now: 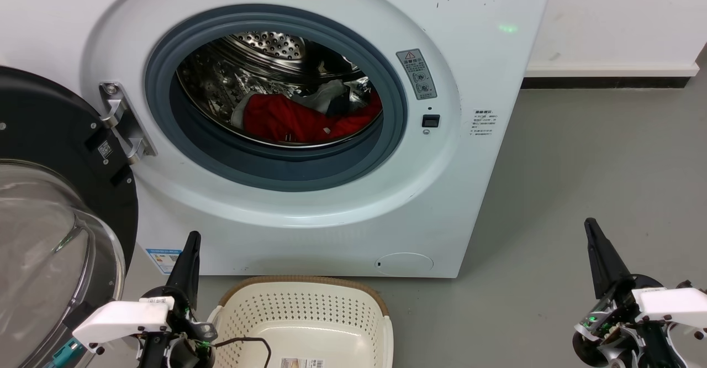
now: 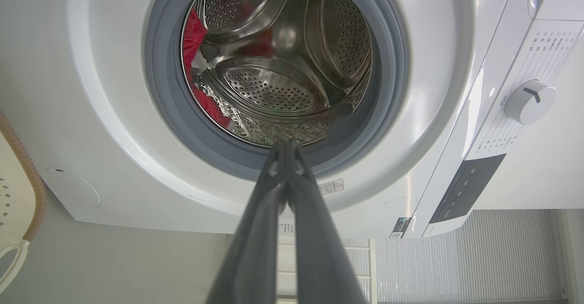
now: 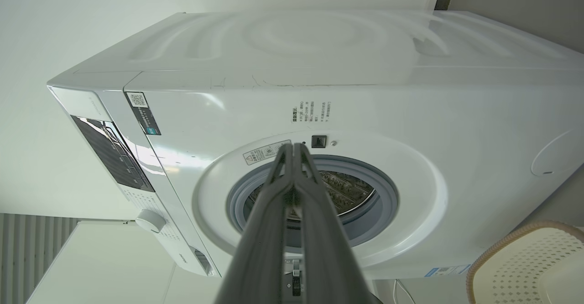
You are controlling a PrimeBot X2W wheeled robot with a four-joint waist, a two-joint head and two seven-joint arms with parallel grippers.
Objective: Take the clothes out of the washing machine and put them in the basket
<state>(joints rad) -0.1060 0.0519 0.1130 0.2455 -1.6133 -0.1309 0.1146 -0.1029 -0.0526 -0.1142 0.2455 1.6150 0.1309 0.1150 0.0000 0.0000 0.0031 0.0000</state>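
Deep in the steel drum (image 1: pixel 259 53) of the washing machine (image 1: pixel 486 53), the red clothes (image 1: pixel 298 119) lie up ahead of the left gripper (image 1: pixel 193 239), the nearer arm, beside the basket (image 1: pixel 301 280); it and the right gripper (image 1: pixel 590 223) are both pinched together, empty

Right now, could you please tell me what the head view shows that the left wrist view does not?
The head view adds the glass door standing open at the left, the right gripper with its fingers shut, and the label inside the basket. The left wrist view adds the control dial and the dark panel. Both share the washing machine, the red clothes lying in its drum, the basket's rim, and the left gripper, shut and empty.
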